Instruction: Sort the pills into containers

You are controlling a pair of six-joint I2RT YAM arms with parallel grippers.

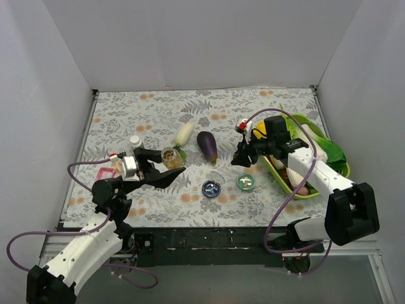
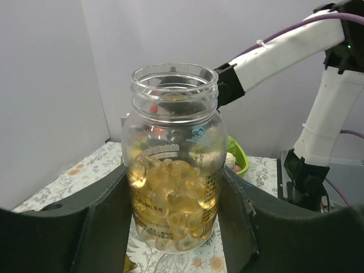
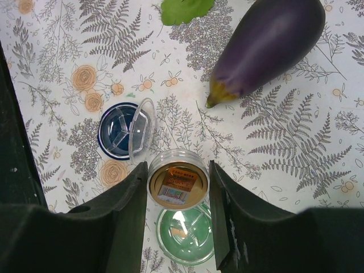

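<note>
Near the front middle of the surface [image 1: 126, 114], the round silvery-blue tin [image 1: 211, 188] sits just left of the round green-topped tin [image 1: 246, 182]. The purple aubergine [image 1: 207, 145] lies behind them, and the lime-green plastic tray [image 1: 299, 118] is at the right edge.

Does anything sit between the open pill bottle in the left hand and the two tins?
Bare cloth lies between the bottle and the blue tin. The right hand, holding a small clear container, hangs over the green tin.

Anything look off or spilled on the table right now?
No spill visible. Only oddities: the clear lid stands tilted on edge at the rim of the blue tin, and the pill bottle is uncapped in the left fingers while the right fingers hold a small clear container over the green tin.
</note>
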